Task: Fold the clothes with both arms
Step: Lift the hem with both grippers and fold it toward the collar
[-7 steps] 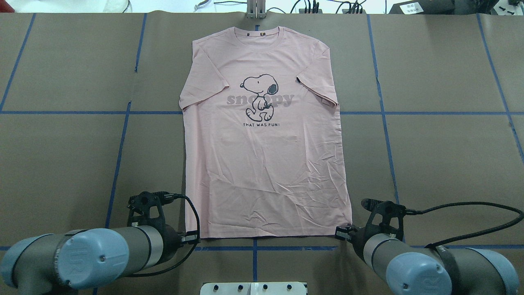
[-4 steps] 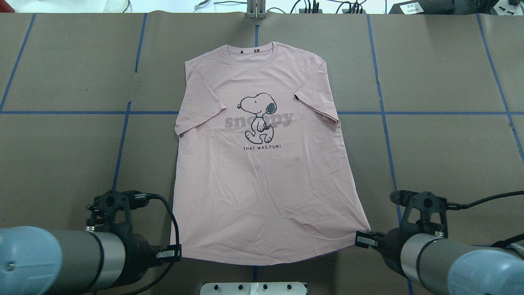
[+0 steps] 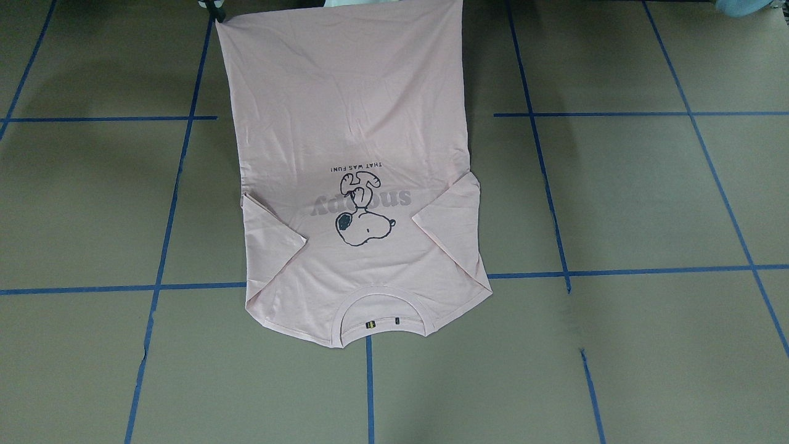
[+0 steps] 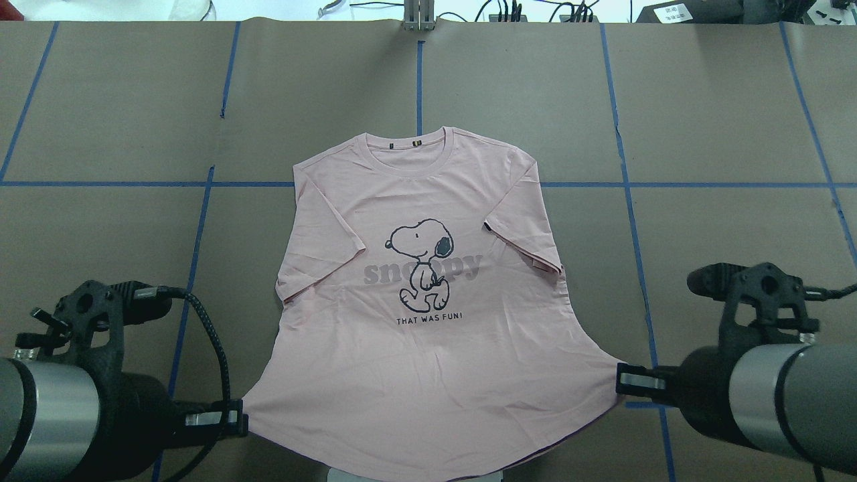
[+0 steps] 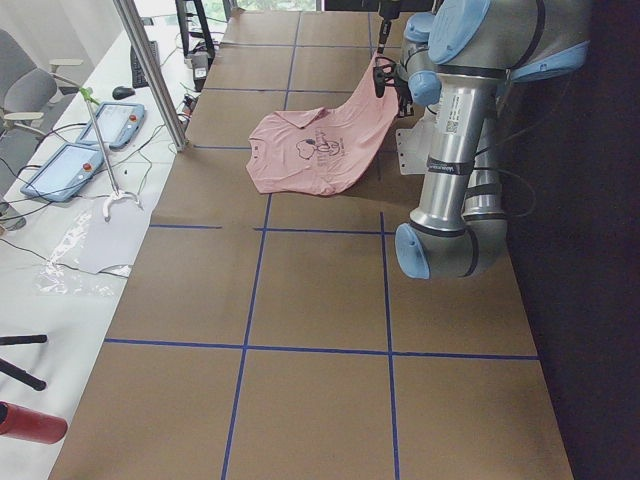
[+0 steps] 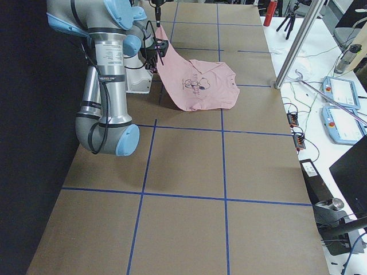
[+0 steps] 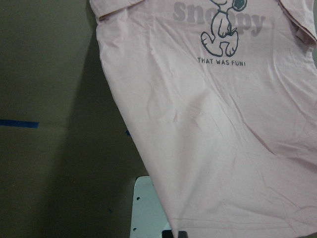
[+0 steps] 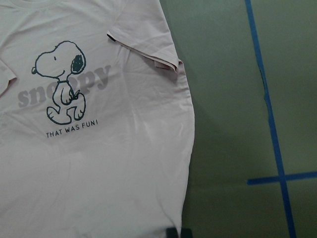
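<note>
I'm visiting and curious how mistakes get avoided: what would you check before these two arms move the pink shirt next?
1. Silver-grey tubular left arm: jaws shut on a hem corner of the light pink short-sleeved T-shirt: ok.
2. Silver-grey right arm: jaws shut on the other hem corner: ok.
3. Hem lifted off the brown blue-taped table: ok.
4. Round collar resting on the table: ok.
5. Hem taut between the arms: cannot tell.

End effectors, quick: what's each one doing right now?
Left end effector: closed on the T-shirt hem corner.
Right end effector: closed on the T-shirt's other hem corner.
</note>
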Available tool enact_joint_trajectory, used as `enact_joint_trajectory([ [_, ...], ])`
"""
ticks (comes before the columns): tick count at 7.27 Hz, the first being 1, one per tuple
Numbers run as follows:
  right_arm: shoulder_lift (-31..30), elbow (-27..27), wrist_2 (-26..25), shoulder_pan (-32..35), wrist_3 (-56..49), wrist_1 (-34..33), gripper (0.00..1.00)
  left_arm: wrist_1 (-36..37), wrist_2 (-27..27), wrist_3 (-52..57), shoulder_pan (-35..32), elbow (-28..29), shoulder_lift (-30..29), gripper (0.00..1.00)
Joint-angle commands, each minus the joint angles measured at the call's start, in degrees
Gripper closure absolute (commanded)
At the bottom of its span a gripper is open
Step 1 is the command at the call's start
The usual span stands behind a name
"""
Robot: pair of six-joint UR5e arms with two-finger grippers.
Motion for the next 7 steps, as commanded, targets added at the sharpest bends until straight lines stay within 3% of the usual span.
enact_joint_trajectory([
  [1,10.38,-11.47,0.75,8.38,-7.64,-0.29,1.0,0.29,-0.13,9.24,-8.47,7.06,-3.27,1.0],
  [3,14.98,-21.23,1.89,17.34,-14.94,0.58,1.0,0.02,0.13,13.83,-14.64,16.9,-8.28,1.0],
  [5,19.98,-29.84,2.33,22.12,-18.31,0.67,1.0,-0.68,0.04,18.66,-19.74,23.24,-10.83,1.0],
  [7,21.68,-40.3,2.07,23.62,-19.45,11.86,1.0,-6.27,1.96,19.3,-21.95,30.97,-11.99,1.0],
])
